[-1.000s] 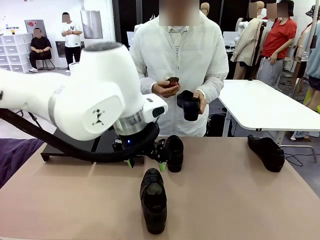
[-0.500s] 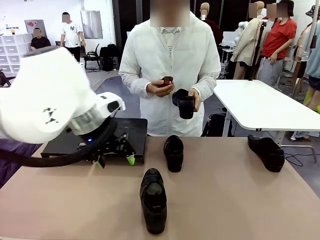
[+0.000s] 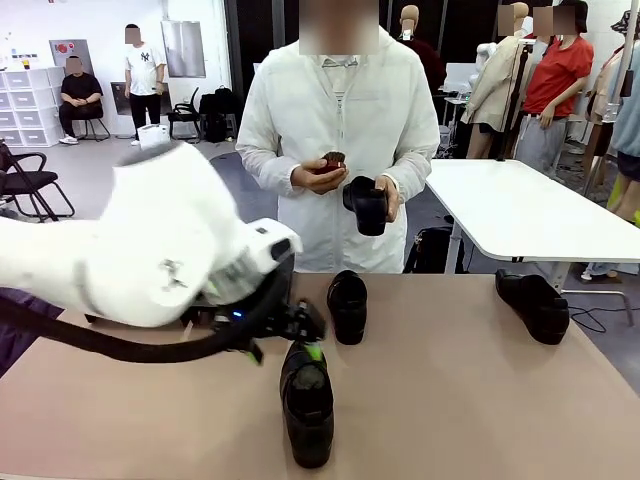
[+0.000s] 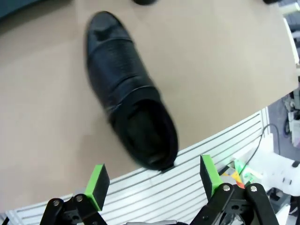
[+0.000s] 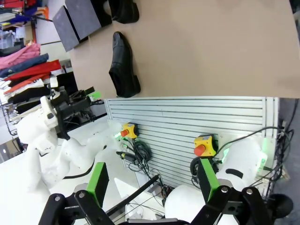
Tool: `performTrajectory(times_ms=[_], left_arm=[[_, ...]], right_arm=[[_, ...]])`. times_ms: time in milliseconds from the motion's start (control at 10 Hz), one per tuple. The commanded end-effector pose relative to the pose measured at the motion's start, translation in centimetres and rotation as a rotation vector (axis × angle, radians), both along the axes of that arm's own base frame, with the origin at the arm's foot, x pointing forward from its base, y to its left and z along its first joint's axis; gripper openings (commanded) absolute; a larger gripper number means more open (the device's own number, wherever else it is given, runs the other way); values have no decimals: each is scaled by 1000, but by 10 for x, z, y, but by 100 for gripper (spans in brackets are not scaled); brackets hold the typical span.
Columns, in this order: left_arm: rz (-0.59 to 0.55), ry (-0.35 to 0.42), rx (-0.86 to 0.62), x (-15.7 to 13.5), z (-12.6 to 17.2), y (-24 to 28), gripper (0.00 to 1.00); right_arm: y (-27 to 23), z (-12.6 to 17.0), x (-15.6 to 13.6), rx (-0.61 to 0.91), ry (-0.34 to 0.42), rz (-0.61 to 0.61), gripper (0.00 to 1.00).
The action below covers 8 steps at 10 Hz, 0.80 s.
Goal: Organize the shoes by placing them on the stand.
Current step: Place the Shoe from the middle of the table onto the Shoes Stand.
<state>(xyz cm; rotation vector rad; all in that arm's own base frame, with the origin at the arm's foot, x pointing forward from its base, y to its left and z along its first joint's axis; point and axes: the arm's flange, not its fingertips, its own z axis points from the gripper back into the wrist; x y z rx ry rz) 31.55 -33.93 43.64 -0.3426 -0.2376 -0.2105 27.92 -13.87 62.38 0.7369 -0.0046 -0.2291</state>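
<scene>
Three black shoes lie on the tan table: one near the front edge [image 3: 307, 400], one in the middle [image 3: 347, 305] and one at the far right [image 3: 533, 303]. The person holds another shoe [image 3: 367, 205] in one hand. My left gripper [image 3: 285, 345] hangs open just above and behind the near shoe [image 4: 129, 117], whose heel opening faces the green pads [image 4: 97, 180]. My right gripper [image 5: 152, 180] is open and empty, high off the table's front edge. The stand [image 5: 79, 18] sits at the table's far left, behind the left arm in the front view.
The person stands at the far edge, holding a small brown object [image 3: 335, 160] in the other hand. A white table [image 3: 530, 215] stands behind on the right. Below the table's front edge is a slatted metal panel [image 5: 187, 126] with cables and stop buttons.
My left arm swung left over the stand, then came back right and nearer; its gripper now hovers by the near shoe. The shoes on the table did not move.
</scene>
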Motion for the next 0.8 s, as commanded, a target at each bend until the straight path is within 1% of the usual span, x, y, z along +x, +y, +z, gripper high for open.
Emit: performTrajectory(times_ms=[0, 100, 200, 300, 400, 600, 700], left_arm=[[-16, 11, 55, 26, -23, -27, 100], [-27, 44, 90, 29, -36, -38, 100], [-7, 54, 131, 31, -49, -45, 100], [24, 22, 159, 30, -62, -52, 100], [22, 21, 158, 30, -73, -58, 100], [3, 57, 156, 30, -86, -67, 100], [0, 59, 156, 30, -87, -67, 100]], right_arm=[[-2, 2, -1, 2, -4, 12, 100], [-2, 2, -1, 2, -4, 12, 100], [-2, 2, -1, 2, -4, 12, 100], [-2, 2, -1, 2, -4, 12, 100], [-2, 2, -1, 2, -4, 12, 100], [-2, 2, -1, 2, -4, 12, 100], [-2, 2, -1, 2, -4, 12, 100]])
